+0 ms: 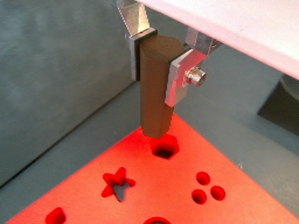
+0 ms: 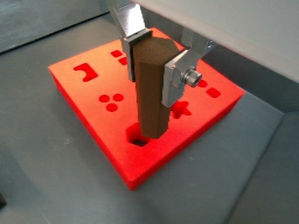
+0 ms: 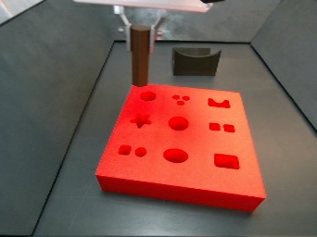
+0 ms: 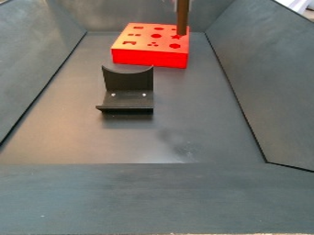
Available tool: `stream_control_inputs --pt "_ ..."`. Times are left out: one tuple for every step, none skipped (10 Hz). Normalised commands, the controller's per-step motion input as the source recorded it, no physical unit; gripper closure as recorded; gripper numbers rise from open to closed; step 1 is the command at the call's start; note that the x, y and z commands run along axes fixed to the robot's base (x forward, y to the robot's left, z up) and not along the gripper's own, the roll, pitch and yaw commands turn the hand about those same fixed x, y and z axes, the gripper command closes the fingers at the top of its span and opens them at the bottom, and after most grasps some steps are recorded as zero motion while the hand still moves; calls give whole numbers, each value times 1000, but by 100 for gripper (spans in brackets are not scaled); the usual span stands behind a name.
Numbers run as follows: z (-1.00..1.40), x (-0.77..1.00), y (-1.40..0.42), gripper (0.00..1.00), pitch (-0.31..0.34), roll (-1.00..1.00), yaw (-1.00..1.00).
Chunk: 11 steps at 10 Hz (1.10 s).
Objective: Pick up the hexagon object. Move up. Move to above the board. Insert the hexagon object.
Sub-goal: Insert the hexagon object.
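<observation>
Brown peg (image 2: 149, 87) sits clamped btwn the claw (image 2: 163, 54) fingers (image 2: 179, 77), gripped at its top end w/ most of its length hanging below. Long axis vertical, upright; lower end points down at a hole near the corner of the red board (image 2: 93, 105). Peg tip above the hole rim; not in yet. Board lies on the grey desk (image 3: 62, 111).

The tool (image 3: 146, 22) is mostly cut off in a side view; the hexagon object (image 1: 155, 92) leaves its hole in view.
</observation>
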Motion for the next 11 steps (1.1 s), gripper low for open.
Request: stream_control_inputs --pt "-309 354 223 100 0 -107 -151" --pt "0 0 -29 100 -3 39 0" --pt "-223 -31 0 100 -70 19 3" --pt "-406 146 0 100 -31 -16 57" --pt "-494 74 -20 100 -89 -3 29" --pt "-546 34 -29 100 -101 0 14" --pt "-480 314 0 100 -51 -44 97" --pt "-420 194 -11 100 -60 0 20" --pt "-423 351 0 100 -40 0 0" --pt "-423 500 17 100 0 0 0" --pt "-440 406 0 100 -23 0 0"
